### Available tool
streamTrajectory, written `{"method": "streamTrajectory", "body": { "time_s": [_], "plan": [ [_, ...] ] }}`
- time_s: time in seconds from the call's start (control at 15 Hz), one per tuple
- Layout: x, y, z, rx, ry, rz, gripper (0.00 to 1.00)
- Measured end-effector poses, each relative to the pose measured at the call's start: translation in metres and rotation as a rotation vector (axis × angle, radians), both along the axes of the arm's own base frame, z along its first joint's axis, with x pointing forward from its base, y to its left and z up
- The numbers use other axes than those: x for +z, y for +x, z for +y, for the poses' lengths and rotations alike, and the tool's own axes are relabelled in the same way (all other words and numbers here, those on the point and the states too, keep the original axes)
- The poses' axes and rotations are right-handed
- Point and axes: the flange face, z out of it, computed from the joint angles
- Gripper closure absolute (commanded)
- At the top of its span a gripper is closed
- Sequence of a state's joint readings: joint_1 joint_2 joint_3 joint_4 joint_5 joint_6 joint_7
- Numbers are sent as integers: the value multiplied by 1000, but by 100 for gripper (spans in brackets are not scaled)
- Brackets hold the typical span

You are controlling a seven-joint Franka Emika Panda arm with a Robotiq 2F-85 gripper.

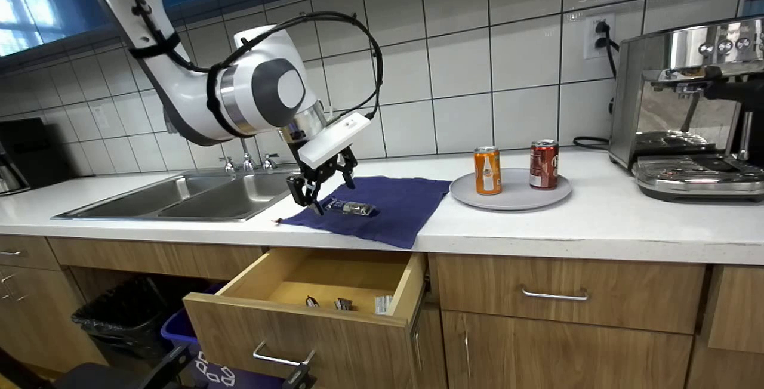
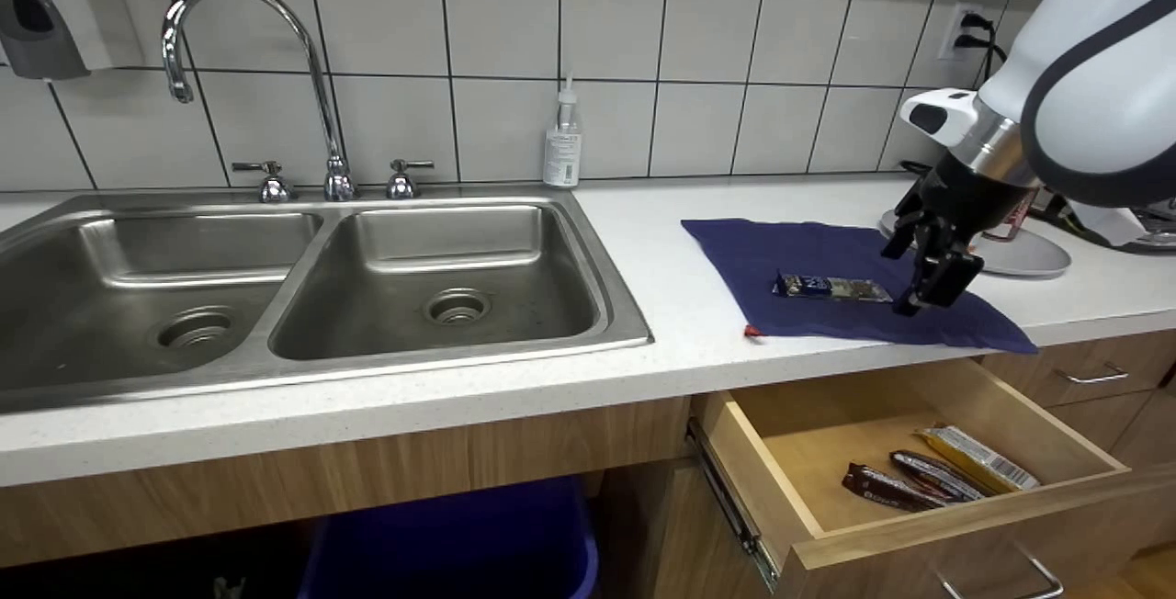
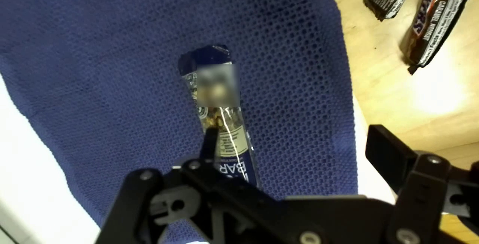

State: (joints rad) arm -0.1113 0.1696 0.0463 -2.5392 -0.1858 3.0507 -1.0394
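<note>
Wide-spread fingers (image 3: 391, 156) of the gripper (image 1: 334, 197), with nothing held between, above a wrapped bar (image 3: 232, 135). Location of the bar: flat on a blue cloth (image 3: 292, 87), on the counter (image 1: 627, 222) between sink (image 2: 616, 310) and grey plate (image 1: 514, 189). Hard to tell: exact height above the wrapper. In the wrist view, overlap of one finger with the bar, and a gap between fingers set off to one side, over cloth, with the far finger out past the cloth's edge, toward the pulled-out drawer (image 1: 334, 341) and its other bars (image 2: 935, 474). Advisable before lowering: a sideways shift until centred over the bar, near mid-length. Favourable orientation, with the bar's length roughly crosswise to the closing direction; a slight turn probably enough for square contact. Best grip, in all likelihood: across the narrow width. Probable hazards: a fold of cloth caught along with the wrapper, and slip on glossy film. Hence a straight descent, light touchdown, slow closing, and a check for trapped cloth before any lift.
</note>
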Motion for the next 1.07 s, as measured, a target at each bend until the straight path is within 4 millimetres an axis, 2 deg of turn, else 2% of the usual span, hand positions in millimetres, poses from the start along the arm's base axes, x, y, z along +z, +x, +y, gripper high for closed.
{"method": "streamTrajectory", "body": {
  "time_s": [0.6, 1.07],
  "plan": [
    [0, 43, -19, 34, 4, 44, 0],
    [-6, 63, -19, 45, 5, 94, 0]
  ]
}}
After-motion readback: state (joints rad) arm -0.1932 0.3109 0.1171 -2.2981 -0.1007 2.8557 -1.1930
